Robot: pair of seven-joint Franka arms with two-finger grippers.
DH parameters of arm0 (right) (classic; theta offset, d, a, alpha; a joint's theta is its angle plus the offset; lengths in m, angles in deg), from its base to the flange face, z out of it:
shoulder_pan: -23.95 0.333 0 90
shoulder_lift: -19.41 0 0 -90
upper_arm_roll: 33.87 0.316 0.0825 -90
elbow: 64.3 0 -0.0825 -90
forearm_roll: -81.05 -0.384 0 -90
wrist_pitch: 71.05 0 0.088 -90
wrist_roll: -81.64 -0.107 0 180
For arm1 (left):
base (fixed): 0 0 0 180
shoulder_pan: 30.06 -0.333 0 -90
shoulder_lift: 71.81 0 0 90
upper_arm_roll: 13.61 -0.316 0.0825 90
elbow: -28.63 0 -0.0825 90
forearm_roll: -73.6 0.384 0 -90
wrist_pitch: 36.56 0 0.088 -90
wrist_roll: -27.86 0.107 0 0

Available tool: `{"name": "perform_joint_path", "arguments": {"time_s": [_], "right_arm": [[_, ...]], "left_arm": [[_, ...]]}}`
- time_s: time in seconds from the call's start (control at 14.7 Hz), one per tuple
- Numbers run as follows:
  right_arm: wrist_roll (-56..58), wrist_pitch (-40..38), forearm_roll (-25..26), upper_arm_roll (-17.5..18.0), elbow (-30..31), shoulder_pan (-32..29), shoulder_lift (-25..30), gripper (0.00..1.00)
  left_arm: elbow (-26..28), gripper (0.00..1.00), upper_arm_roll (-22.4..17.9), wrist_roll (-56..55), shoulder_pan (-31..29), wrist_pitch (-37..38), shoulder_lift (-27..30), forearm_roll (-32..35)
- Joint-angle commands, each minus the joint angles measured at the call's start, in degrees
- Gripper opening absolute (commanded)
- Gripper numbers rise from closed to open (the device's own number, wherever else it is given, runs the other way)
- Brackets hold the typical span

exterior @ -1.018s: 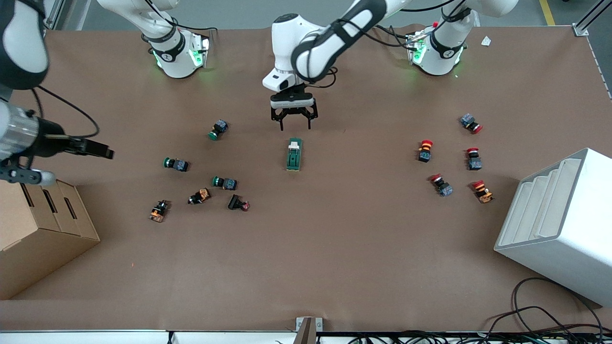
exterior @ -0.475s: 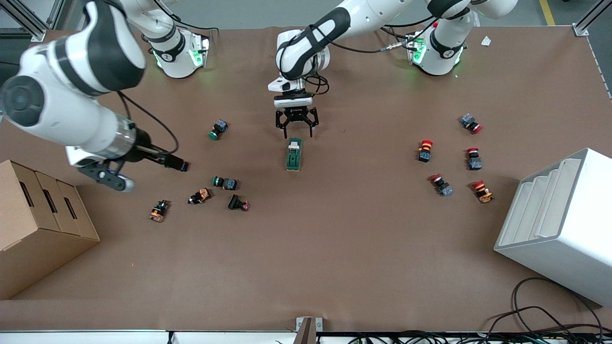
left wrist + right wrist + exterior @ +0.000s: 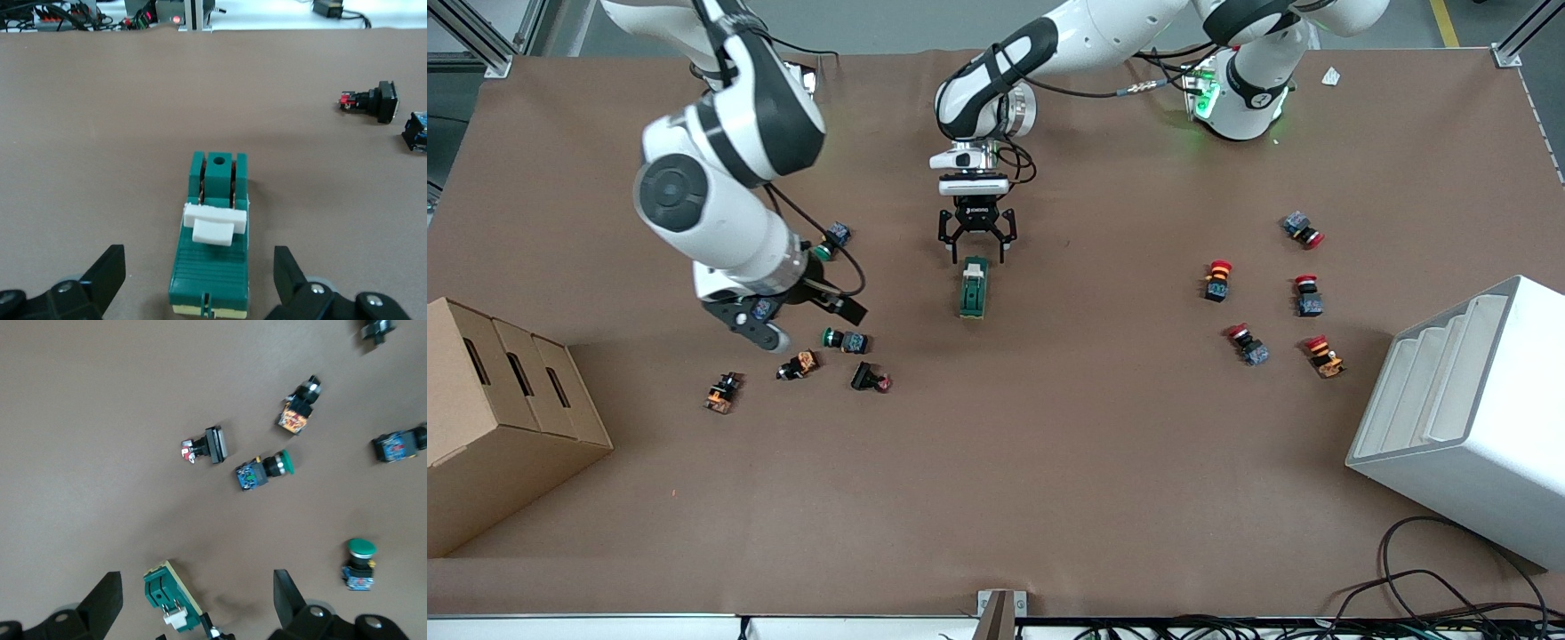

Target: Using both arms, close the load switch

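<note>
On the brown table (image 3: pixel 1049 462), the load switch (image 3: pixel 974 288) lies just beneath the left gripper (image 3: pixel 975 240), fingers spread.

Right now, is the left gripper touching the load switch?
Apart. In the left wrist view the left gripper is open, and brown table shows between each fingertip and the load switch.

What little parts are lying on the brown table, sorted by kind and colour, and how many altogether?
Dark-green load switch: 1
Green-capped push-buttons: 3 (one sits largely under the right arm's hand)
Red-capped push-buttons: 5
Orange-and-black parts: 2
Black part with a red end: 1
Total: 12
</note>
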Motion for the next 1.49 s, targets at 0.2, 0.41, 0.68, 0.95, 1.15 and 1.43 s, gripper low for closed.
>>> {"name": "perform_joint_path", "arguments": {"time_s": [0.2, 0.41, 0.68, 0.95, 1.15, 1.43], "right_arm": [[-2.7, 12.8, -8.2, -0.4, 9.5, 3.8, 0.7, 1.0], [-2.6, 18.1, -9.3, -0.4, 10.5, 7.0, -2.1, 1.0], [-2.7, 24.3, -12.4, -0.4, 10.6, 11.0, -6.4, 1.0], [-2.8, 30.1, -16.5, -0.5, 10.7, 14.0, -9.8, 1.0], [-3.7, 31.7, -17.0, -0.5, 10.9, 15.4, -11.1, 1.0], [-4.1, 36.4, -17.0, -0.5, 13.2, 17.1, -12.6, 1.0]], "left_arm": [[-0.9, 0.99, -0.8, -5.1, 1.3, 5.5, -3.2, 7.6], [-1.4, 0.99, -1.3, -5.1, 1.9, 6.2, -4.2, 9.6], [-1.5, 0.99, -4.1, -5.6, 5.0, 7.8, -5.6, 10.8], [-1.8, 1.0, -4.5, -6.4, 5.3, 8.3, -6.7, 10.8], [-2.0, 1.0, -4.5, -6.4, 5.4, 8.3, -6.7, 10.8], [-2.1, 1.0, -4.6, -6.0, 5.5, 8.3, -6.9, 11.3]]}}
